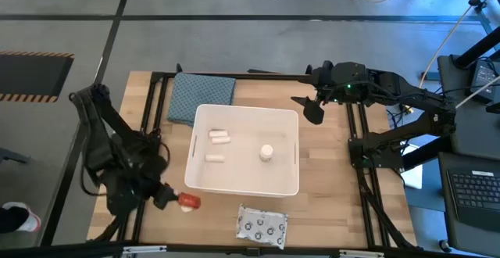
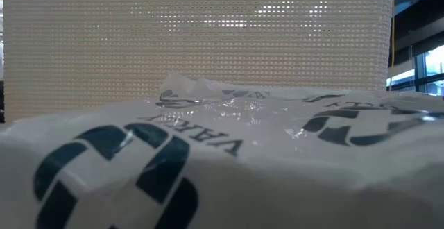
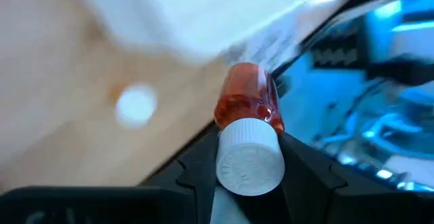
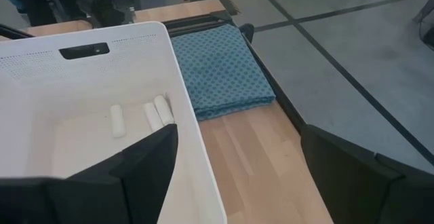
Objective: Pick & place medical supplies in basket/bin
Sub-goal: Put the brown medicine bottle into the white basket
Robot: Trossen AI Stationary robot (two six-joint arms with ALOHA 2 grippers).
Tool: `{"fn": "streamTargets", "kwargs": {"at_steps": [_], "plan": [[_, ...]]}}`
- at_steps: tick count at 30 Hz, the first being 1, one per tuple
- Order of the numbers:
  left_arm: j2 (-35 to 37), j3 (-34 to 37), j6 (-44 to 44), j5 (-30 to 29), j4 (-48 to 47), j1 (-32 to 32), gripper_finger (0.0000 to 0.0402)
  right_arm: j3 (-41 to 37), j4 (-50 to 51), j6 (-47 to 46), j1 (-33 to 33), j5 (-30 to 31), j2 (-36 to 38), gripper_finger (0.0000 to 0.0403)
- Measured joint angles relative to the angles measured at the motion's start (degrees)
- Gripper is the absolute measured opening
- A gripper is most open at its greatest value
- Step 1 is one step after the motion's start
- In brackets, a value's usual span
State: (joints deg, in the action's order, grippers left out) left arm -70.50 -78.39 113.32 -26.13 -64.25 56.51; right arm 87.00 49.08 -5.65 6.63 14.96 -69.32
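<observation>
Well above the wood, left fingers [image 3: 247, 183] clamp red-brown bottle [image 3: 247, 112] beside bin [image 1: 205, 181].

- Left gripper [image 1: 173, 198] is raised near the table's front-left edge, fingers [image 3: 308, 176] clamped on a red-brown bottle [image 3: 248, 137].
- Right gripper [image 1: 307, 106] hangs at the far right, fingers [image 4: 146, 166] spread wide apart.

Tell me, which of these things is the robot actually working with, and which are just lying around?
Part of the job: red-brown bottle in left gripper; white bin; three white tubes and white bottle inside; silvery packet.

Lying about: folded cloth.
</observation>
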Motion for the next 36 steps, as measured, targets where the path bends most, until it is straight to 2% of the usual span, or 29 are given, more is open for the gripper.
{"fn": "streamTargets", "kwargs": {"at_steps": [3, 5, 7, 9, 12, 17, 20, 24, 26, 29, 34, 36], "plan": [[2.63, -1.68, -10.19, -10.55, 0.73, -1.63, 0.0127, 0.0, 0.0, 0.07, 0.0, 0.0, 0.0, 0.0312], [4.36, -2.76, -20.18, -16.75, 2.46, -3.74, 0.0127, 0.0, 0.0, 0.19, 0.0, 0.0, 0.0, 0.0312], [5.74, -3.81, -30.43, -19.79, 3.88, -6.81, 0.0127, 0.0, 0.0, 0.39, 0.0, 0.01, 0.0, 0.0312], [6.25, -5.09, -40.47, -19.17, 4.77, -11.71, 0.0126, 0.0, 0.0, 0.53, 0.0, 0.0, 0.0, 0.0312], [5.72, -6.08, -56.13, -10.77, 8.3, -22.11, 0.0126, 0.0, 0.0, 0.15, 0.0, 0.02, 0.0, 0.0312], [1.85, -6.16, -79.76, 12.91, 18.35, -40.05, 0.0126, 0.0, 0.0, -0.64, 0.0, 0.02, -0.01, 0.0312], [-2.12, -6.16, -88.22, 25.42, 18.35, -49.25, 0.0126, 0.0, 0.0, -1.9, 0.0, 0.02, -0.02, 0.0312], [-8.25, -6.14, -97.35, 34.94, 16.79, -57.37, 0.0126, 0.0, 0.0, -3.07, -0.02, 0.02, -0.02, 0.0312], [-11.67, -6.52, -102.26, 37.47, 16.38, -59.32, 0.0126, 0.0, 0.0, -3.07, -0.01, 0.02, -0.02, 0.0312], [-17.55, -10.37, -109.31, 37.54, 12.78, -60.12, 0.0126, 0.0, 0.02, -3.2, 0.0, 0.02, -0.02, 0.0312], [-28.64, -22.39, -118.42, 30.08, -2.76, -59.48, 0.0125, 0.0, 0.17, -3.28, 0.0, 0.02, -0.02, 0.0312], [-32.78, -26.86, -120.72, 28.0, -6.14, -59.06, 0.0126, 0.0, 0.25, -3.29, 0.0, 0.02, -0.02, 0.0312]]}}
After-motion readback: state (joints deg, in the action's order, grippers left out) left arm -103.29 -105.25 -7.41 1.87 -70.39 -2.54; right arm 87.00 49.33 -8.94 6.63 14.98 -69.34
